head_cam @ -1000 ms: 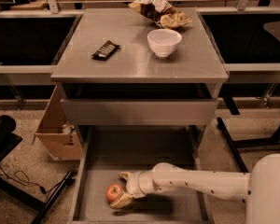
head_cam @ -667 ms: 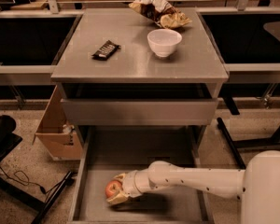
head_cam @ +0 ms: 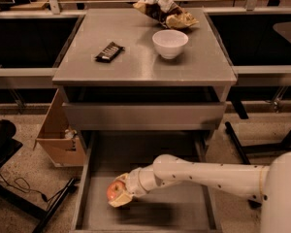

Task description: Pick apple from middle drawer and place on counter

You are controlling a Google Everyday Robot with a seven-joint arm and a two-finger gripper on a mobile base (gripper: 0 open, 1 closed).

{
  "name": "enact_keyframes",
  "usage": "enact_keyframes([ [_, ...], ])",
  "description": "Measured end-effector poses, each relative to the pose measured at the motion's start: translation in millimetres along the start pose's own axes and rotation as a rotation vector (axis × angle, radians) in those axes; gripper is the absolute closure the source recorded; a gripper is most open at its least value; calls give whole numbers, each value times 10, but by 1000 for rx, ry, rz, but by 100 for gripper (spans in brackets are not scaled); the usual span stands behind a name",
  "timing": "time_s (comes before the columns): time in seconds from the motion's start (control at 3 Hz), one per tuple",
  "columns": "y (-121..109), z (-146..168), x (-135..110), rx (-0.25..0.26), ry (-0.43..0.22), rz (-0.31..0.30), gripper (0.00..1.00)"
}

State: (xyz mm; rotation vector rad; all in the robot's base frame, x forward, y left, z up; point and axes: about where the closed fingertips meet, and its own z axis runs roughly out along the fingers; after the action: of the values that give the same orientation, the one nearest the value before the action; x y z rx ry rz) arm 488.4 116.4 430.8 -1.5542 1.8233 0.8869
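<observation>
The small red-orange apple (head_cam: pixel 114 190) is in the open middle drawer (head_cam: pixel 184 213), a wide shallow grey tray, at its left side. My gripper (head_cam: pixel 118 194) is at the end of the white arm that reaches in from the right, and it is closed around the apple just above the drawer floor. The counter (head_cam: pixel 145 64) of brushed grey steel lies above the drawer, beyond a closed grey drawer face (head_cam: pixel 143 115).
On the counter stand a white bowl (head_cam: pixel 169 43), a dark candy bar (head_cam: pixel 109 52) and a crumpled chip bag (head_cam: pixel 164 11). An open cardboard box (head_cam: pixel 58 135) sits on the floor left of the drawer. Black cables (head_cam: pixel 19 186) lie at lower left.
The gripper has shifted slightly left with the apple between its fingers; the arm has lifted it a little.
</observation>
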Motion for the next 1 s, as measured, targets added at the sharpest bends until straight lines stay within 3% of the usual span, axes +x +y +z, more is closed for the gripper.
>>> enact_keyframes([
  [0.33,9,-811,-661,-5,21,-49,100],
  [0.67,-295,-1839,-1613,78,18,-130,100],
  [1.0,-389,-2677,-2558,124,35,-214,100],
])
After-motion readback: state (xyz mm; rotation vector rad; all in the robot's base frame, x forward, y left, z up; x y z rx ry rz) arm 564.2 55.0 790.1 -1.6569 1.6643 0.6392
